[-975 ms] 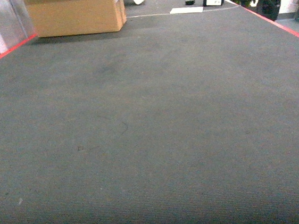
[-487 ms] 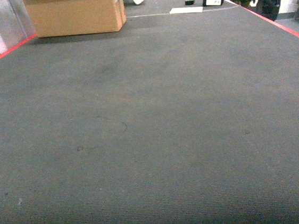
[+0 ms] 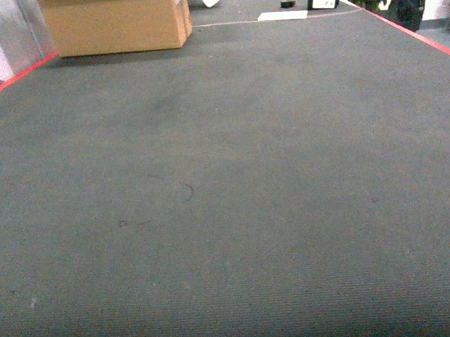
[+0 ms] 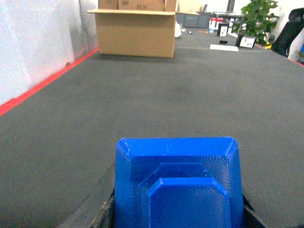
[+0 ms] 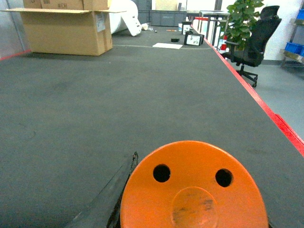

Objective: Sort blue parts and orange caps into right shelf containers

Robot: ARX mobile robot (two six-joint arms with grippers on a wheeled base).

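Note:
In the left wrist view a bright-blue blocky part [image 4: 175,161] fills the bottom centre, clamped between the dark fingers [image 4: 107,211] of my left gripper [image 4: 176,213], which is shut on it. The right wrist view shows the round end of an orange cap [image 5: 190,161] with two small holes, and my right gripper [image 5: 192,211] is shut on it; one dark finger [image 5: 111,199] shows at its left. Both are carried above grey carpet. The head view holds neither gripper. The shelf and its containers are out of view.
A grey carpeted table top stretches ahead, bordered by red lines [image 3: 416,32] on both sides. A large cardboard box [image 3: 117,19] stands at the far left. A black office chair [image 5: 251,45] and a potted plant [image 5: 240,19] are at the far right.
The head view has drifted only very slightly over the carpet. No gripper or task object has come into it.

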